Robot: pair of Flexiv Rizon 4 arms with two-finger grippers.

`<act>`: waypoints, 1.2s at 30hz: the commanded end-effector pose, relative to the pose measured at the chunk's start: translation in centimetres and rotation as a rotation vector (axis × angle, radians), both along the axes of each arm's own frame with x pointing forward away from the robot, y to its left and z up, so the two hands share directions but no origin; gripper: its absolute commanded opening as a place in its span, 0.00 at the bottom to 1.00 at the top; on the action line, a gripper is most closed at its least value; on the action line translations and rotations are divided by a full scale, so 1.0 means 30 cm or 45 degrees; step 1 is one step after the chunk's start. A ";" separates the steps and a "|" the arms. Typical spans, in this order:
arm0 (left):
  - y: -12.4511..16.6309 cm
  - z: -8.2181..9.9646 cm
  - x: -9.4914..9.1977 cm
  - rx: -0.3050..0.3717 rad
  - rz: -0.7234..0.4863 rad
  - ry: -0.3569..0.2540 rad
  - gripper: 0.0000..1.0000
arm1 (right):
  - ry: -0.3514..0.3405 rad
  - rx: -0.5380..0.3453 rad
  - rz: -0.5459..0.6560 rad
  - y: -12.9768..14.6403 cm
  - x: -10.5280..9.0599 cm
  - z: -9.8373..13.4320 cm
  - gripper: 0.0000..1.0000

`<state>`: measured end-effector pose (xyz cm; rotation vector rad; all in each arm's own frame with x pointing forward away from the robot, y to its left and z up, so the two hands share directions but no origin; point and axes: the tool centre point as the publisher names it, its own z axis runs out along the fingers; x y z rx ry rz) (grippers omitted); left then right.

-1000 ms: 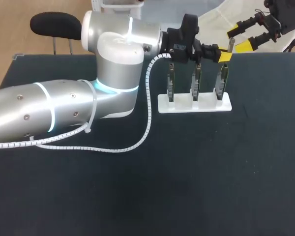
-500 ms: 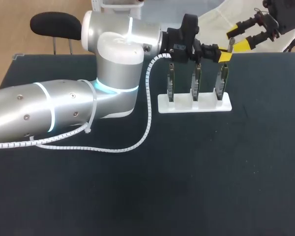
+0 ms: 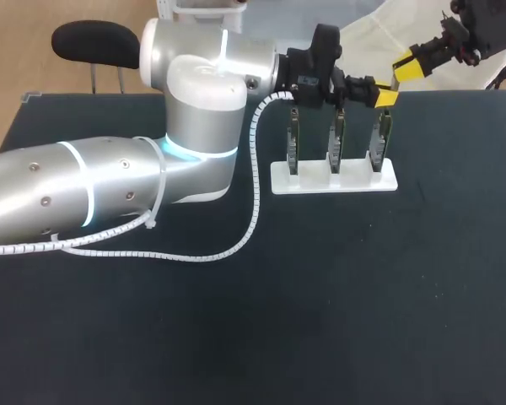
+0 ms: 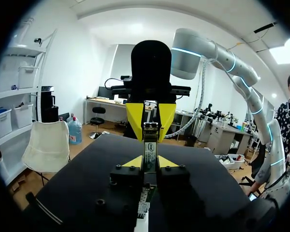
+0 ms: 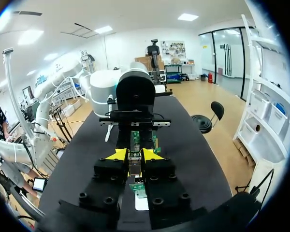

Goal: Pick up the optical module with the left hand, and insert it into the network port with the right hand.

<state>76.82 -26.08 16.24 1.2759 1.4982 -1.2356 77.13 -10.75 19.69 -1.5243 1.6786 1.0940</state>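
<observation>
Presently the optical module (image 4: 149, 142) is gripped between the yellow tips of the left gripper (image 4: 149, 162), which is clamped on it from two sides. Its other end is being closed on by the right gripper (image 5: 134, 155), whose fingers are not yet clamped against it. The module is held in the air over the far part of the dark worktop (image 3: 320, 304), just above the rightmost of three green boards (image 3: 378, 139) set upright in a white stand (image 3: 354, 181).
</observation>
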 end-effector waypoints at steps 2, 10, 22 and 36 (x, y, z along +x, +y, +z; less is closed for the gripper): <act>-0.001 0.002 0.007 0.004 -0.002 0.003 0.13 | -0.008 -0.009 -0.013 0.001 -0.018 0.002 0.00; -0.001 0.002 0.007 0.004 -0.002 0.003 1.00 | -0.017 -0.003 -0.022 0.007 -0.022 0.006 0.00; 0.013 0.024 0.016 -0.009 -0.003 -0.048 1.00 | -0.024 0.000 -0.038 -0.012 -0.026 0.007 0.00; 0.085 0.059 0.007 0.338 -0.082 -0.101 1.00 | -0.034 -0.006 -0.028 -0.013 -0.017 0.007 0.00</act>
